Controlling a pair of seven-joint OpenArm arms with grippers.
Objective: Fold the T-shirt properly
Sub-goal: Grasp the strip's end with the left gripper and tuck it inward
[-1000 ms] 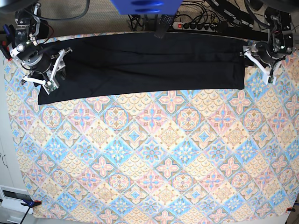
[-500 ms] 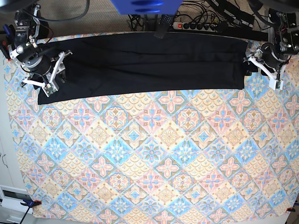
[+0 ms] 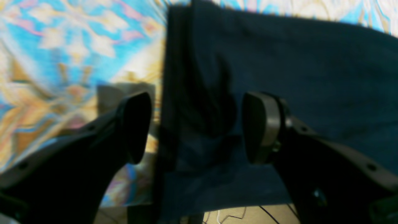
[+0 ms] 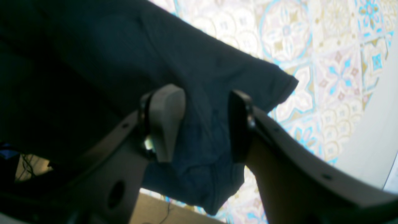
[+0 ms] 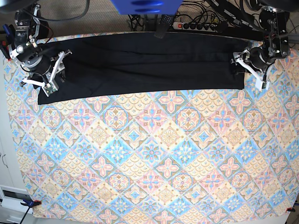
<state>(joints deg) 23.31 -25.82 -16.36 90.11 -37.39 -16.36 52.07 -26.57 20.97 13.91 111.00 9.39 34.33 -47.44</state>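
Observation:
The black T-shirt lies flat as a long folded band across the far part of the patterned tablecloth. My left gripper stands at the band's right end. In the left wrist view it is open, and the T-shirt has its edge between the two fingers. My right gripper is over the band's left end. In the right wrist view it has its jaws apart, with a rumpled corner of the T-shirt between and beneath them.
A power strip with cables runs along the table's far edge, beside a blue object. A clamp holds the cloth at the near left corner. Patterned cloth covers the table below the shirt.
The left arm swung out to the right, then came back left over the shirt's right end. The right arm has barely moved, and the shirt lies as before.

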